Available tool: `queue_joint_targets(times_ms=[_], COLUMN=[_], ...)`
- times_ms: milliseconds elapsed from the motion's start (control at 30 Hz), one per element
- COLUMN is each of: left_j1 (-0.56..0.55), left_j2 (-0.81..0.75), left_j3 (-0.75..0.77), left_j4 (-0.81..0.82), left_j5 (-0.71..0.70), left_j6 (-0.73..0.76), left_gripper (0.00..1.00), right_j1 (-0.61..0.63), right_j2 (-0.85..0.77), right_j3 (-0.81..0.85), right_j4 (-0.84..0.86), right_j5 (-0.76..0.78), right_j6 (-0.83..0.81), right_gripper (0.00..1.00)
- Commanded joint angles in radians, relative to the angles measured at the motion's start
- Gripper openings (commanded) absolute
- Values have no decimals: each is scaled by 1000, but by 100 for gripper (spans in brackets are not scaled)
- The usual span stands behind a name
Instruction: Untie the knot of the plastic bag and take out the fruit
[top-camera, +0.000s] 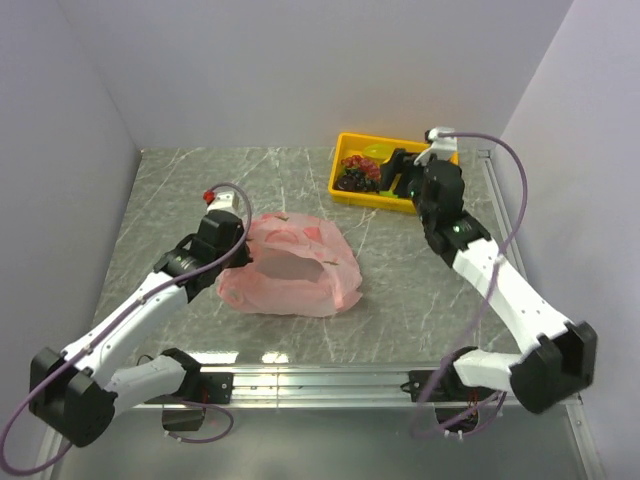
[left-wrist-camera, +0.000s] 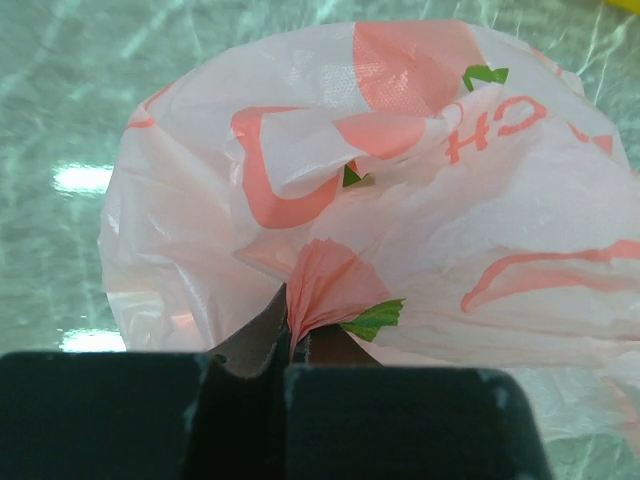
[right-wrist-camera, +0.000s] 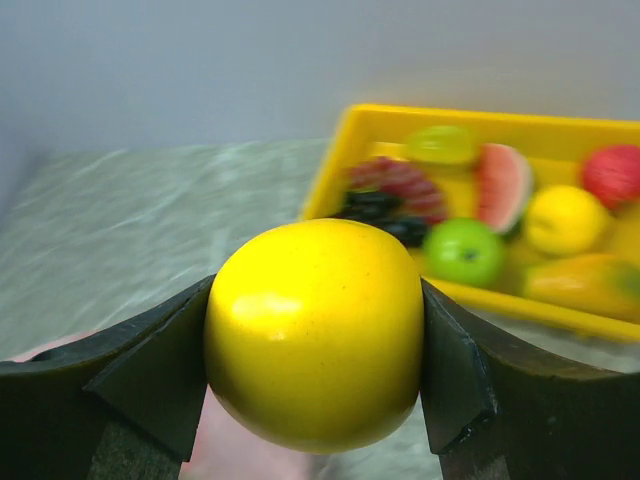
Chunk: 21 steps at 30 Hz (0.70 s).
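Note:
The pink plastic bag (top-camera: 300, 270) lies crumpled in the middle of the table, and it fills the left wrist view (left-wrist-camera: 420, 190). No knot shows in it. My left gripper (top-camera: 243, 252) is at the bag's left side, shut (left-wrist-camera: 288, 335) on a pinched fold of the pink plastic. My right gripper (top-camera: 398, 176) hovers at the near edge of the yellow tray (top-camera: 345, 150), shut (right-wrist-camera: 315, 340) on a round yellow fruit (right-wrist-camera: 315, 335). In the tray (right-wrist-camera: 340, 160) lie a green fruit (right-wrist-camera: 462, 250), a red one (right-wrist-camera: 612, 175), a yellow one (right-wrist-camera: 565, 218) and a yellow-orange piece (right-wrist-camera: 580, 285).
A watermelon slice (right-wrist-camera: 500, 185) and a dark grape bunch (right-wrist-camera: 385, 205) also lie in the tray at the back right. Grey walls close in the table on the left, back and right. The arm bases stand at the near edge.

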<state>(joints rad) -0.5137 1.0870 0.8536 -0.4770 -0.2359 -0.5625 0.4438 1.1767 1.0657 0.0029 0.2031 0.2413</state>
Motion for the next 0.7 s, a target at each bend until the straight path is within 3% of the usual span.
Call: queue_joint_targets(times_ms=[0, 133, 433, 533, 567, 633, 667], left_j1=[3, 1, 18, 29, 30, 35, 37], left_j2=[-79, -163, -177, -176, -179, -177, -177], left_j3=[-37, -90, -83, -80, -79, -79, -79], left_j4=[31, 67, 43, 40, 38, 41, 41], left_j5=[-63, -123, -201, -206, -213, -210, -210], left_j6=[64, 56, 9, 1, 1, 3, 1], left_gripper=[1, 1, 1, 1, 1, 1, 1], right_j1=[-121, -234, -306, -306, -303, -301, -303], right_j2=[128, 300, 798, 903, 920, 952, 962], right_j3=[57, 132, 630, 747, 758, 777, 781], right_j4=[52, 82, -78, -136, -135, -130, -132], right_j5=[70, 48, -2, -65, -86, -111, -120], right_j6=[16, 46, 69, 84, 87, 98, 102], right_gripper=[11, 12, 21, 32, 46, 59, 71])
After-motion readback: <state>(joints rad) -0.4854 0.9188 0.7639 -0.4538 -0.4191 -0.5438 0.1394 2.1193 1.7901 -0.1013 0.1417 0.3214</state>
